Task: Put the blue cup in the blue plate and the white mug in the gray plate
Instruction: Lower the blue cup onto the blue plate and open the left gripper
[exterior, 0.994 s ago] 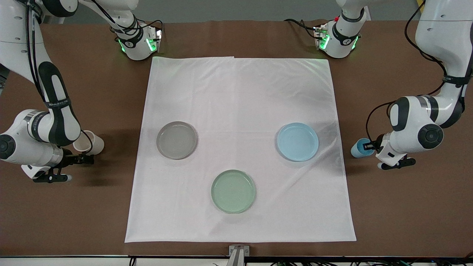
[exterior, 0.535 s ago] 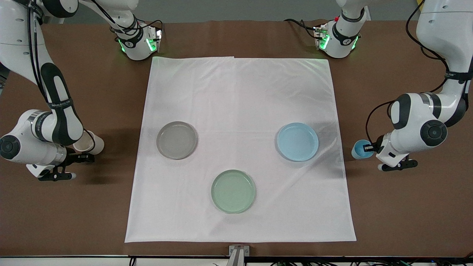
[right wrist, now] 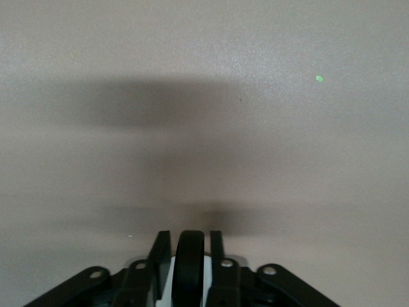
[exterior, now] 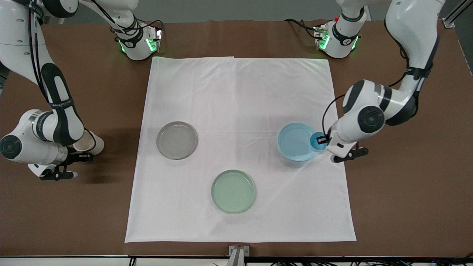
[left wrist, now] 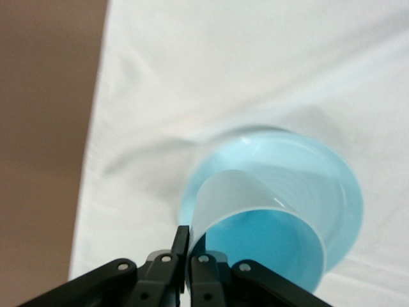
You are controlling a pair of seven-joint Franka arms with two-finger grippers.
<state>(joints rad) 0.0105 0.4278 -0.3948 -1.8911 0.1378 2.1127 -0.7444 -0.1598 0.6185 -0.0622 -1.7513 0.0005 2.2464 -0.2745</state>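
The blue cup [exterior: 317, 142], pinched by its rim in the closed left gripper [exterior: 322, 140], hangs over the blue plate [exterior: 295, 142]'s edge and needs centring and lowering, while the right gripper [exterior: 83, 157] is closing on the white mug [exterior: 90, 142] on bare table, next lifting toward the gray plate [exterior: 176, 140].

A robot lab, my two white arms bolted to a brown bench [exterior: 406, 207], green status lights glowing on my bases, cables trailing off, white cloth [exterior: 240, 96] spread as a staged work area
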